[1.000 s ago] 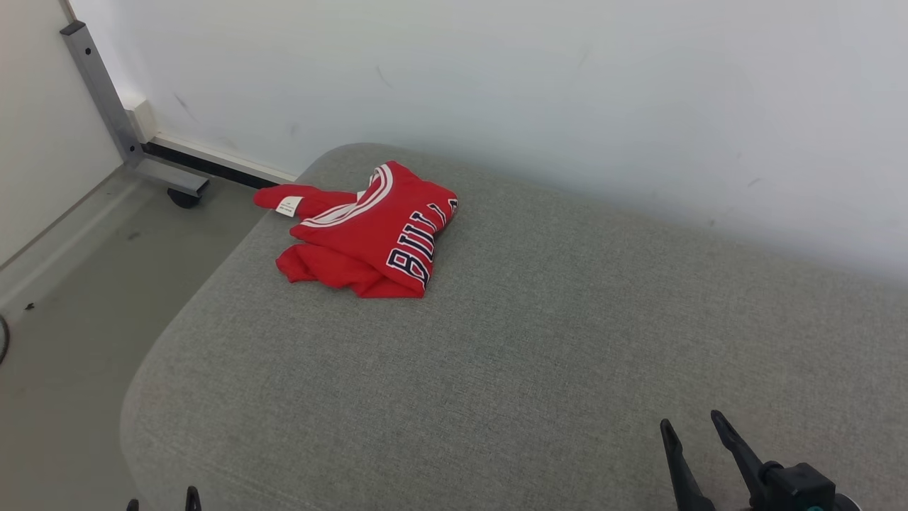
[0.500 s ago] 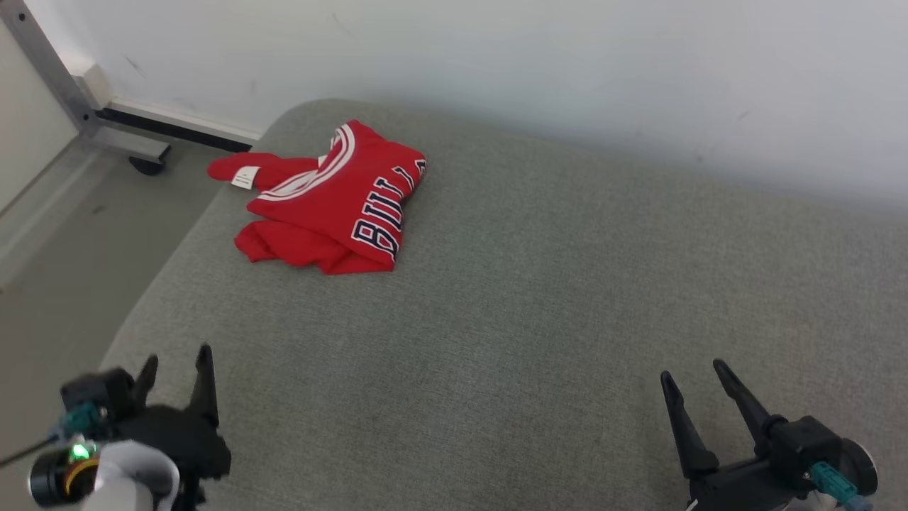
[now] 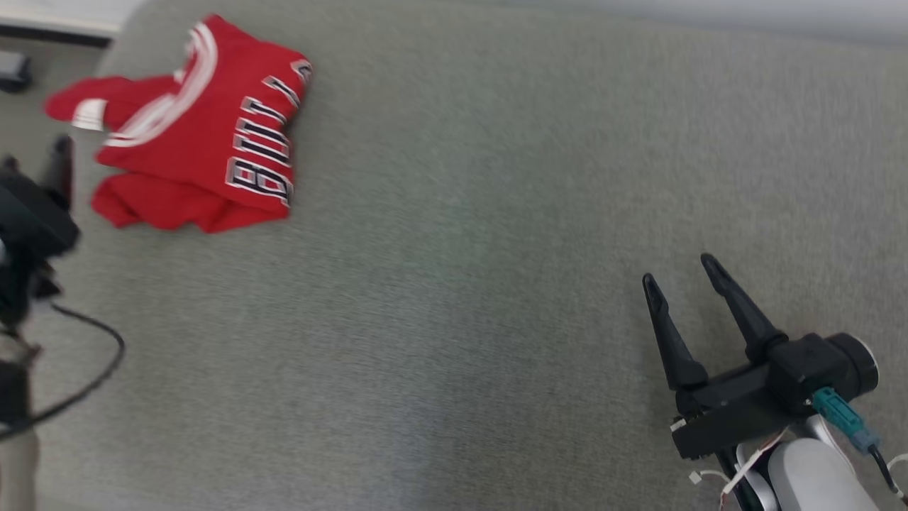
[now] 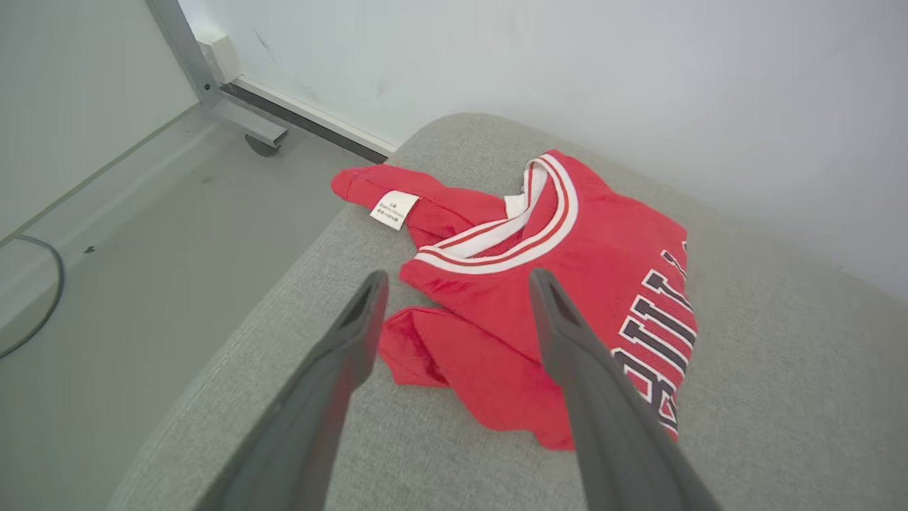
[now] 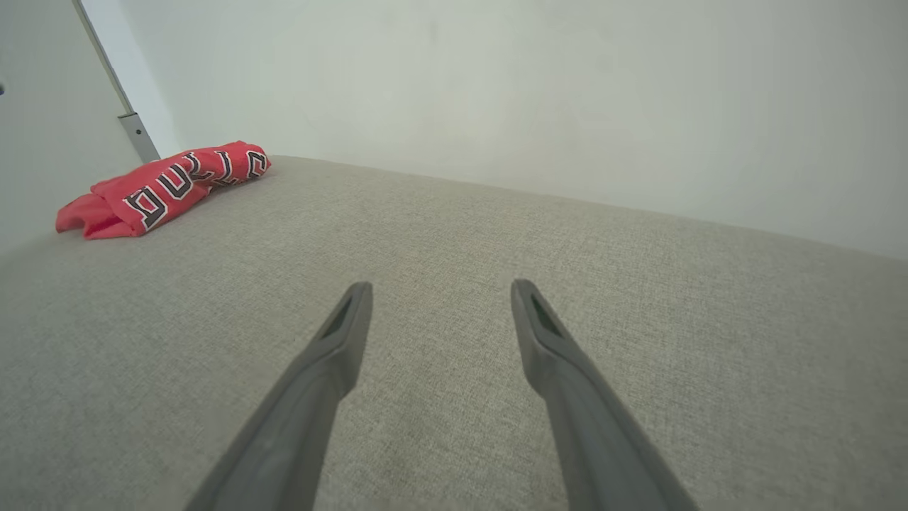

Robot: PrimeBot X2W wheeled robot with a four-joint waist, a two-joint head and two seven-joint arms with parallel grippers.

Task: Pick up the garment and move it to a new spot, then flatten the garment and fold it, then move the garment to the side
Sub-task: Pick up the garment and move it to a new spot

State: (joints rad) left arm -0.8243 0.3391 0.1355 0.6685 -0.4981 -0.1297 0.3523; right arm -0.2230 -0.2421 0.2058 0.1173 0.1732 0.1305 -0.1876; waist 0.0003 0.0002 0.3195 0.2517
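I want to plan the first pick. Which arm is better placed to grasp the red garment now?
Left. The left gripper is open and points straight at the red garment, close to its collar side. The right gripper, also open, is far across the grey cushion from it.

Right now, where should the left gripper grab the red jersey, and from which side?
Probably the striped collar band: it is a thick, raised edge on the jersey, facing the rounded end of the cushion. Come from that end, where the open left gripper points at it. The flat lettered panel offers little to pinch.
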